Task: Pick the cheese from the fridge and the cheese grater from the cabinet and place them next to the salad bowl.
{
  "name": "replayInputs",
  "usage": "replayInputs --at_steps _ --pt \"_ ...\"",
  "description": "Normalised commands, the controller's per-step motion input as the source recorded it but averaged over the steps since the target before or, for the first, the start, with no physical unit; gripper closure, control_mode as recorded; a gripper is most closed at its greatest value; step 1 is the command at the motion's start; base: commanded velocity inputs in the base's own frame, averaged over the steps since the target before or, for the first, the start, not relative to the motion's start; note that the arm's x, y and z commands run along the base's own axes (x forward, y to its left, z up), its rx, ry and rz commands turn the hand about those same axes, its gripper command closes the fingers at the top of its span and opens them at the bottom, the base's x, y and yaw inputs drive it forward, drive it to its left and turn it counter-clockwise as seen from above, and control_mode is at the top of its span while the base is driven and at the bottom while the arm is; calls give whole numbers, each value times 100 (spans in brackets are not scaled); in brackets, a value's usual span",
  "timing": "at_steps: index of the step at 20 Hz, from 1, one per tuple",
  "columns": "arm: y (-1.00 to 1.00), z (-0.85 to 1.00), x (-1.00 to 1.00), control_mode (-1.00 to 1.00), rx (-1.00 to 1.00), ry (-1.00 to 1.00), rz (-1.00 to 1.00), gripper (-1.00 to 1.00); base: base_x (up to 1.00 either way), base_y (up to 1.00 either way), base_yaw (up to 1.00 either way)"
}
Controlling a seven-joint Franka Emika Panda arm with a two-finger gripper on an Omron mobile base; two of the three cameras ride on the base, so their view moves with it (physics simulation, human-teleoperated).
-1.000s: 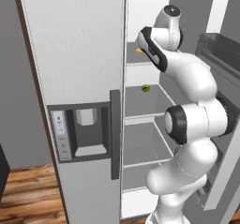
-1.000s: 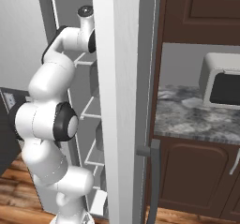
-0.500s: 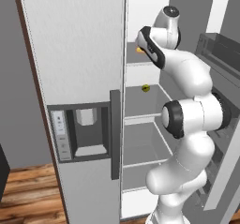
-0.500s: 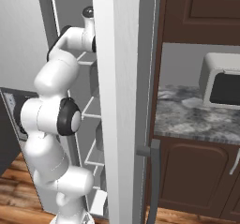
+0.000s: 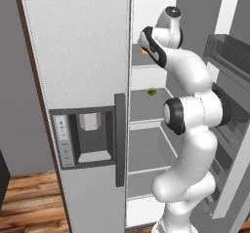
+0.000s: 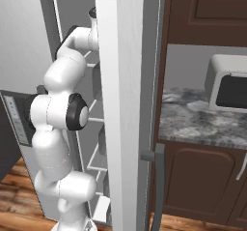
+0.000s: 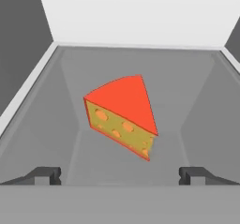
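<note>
The cheese (image 7: 123,117), a yellow wedge with holes and an orange-red top, lies on a grey shelf (image 7: 197,101) inside the fridge (image 5: 83,47). My gripper (image 7: 120,175) is open just in front of it, one fingertip low to each side, nothing between them and not touching the wedge. In the left base view the cheese (image 5: 144,52) is a small orange speck on the upper shelf, where my arm reaches in past the open door. The dark brown cabinet (image 6: 207,12) hangs shut to the right of the fridge (image 6: 120,80).
A small yellow-green item (image 5: 152,91) sits on the shelf below. The shelf's side walls close in on both sides of the hand. The open right door with its racks (image 5: 229,56) stands beside my arm. A grey appliance (image 6: 229,85) rests on the stone counter (image 6: 198,121).
My arm has stretched a little deeper into the upper fridge shelf, the elbow shifting slightly up and toward the opening. The jaws have stayed wide.
</note>
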Motion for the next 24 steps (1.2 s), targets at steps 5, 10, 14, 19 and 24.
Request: replayInputs --at_steps 5,10,14,19,24 --pt "0 0 11 -100 0 0 0 -100 0 0 0" --pt "0 0 33 -100 0 0 0 -100 0 0 0" --pt "0 0 29 -100 0 0 0 -100 0 0 0" --pt "0 -1 14 -100 0 0 0 -100 0 0 0" --pt "0 -22 20 -100 0 0 0 -100 0 0 0"
